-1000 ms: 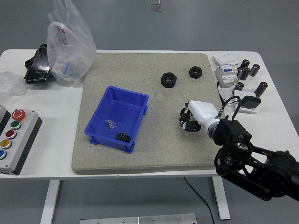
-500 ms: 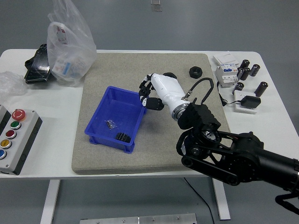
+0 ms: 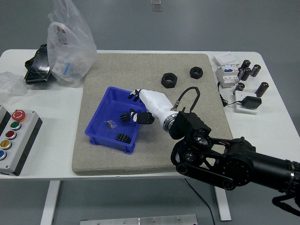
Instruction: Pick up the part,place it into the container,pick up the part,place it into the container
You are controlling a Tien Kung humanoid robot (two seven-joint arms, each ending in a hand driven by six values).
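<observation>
far to the left of the right hand (image 3: 140, 107), a grey control box with coloured round buttons (image 3: 13, 138) is seen at the table's near left edge. beyond it, up and left of the hand, a black angular object (image 3: 35, 65) and a clear plastic bag with packets inside (image 3: 69, 42) are laid by the grey felt mat (image 3: 197, 140), which is spread on the white table (image 3: 51, 112).

directly under the hand, the blue plastic bin (image 3: 110, 101) is placed on the mat. the hand, white-shelled with black fingertips, is held over the bin's right side, its fingers curled inward. a small black toothed part (image 3: 124, 116) is seen just left of the fingertips, above the bin floor; whether it is pinched or free of the fingers cannot be told. lower in the bin, a second black toothed part (image 3: 123, 138) is lying near the front wall, and a small grey metal piece (image 3: 111, 124) is lying left of it.

up and right of the hand, a large black hexagonal nut (image 3: 168, 79) and a smaller black nut (image 3: 196, 72) are resting on the mat, apart from each other. further right, off the mat, a white circuit breaker (image 3: 226, 73), several dark cylindrical capacitors (image 3: 248, 70) and a black adapter on a white base (image 3: 248, 102) are gathered.
</observation>
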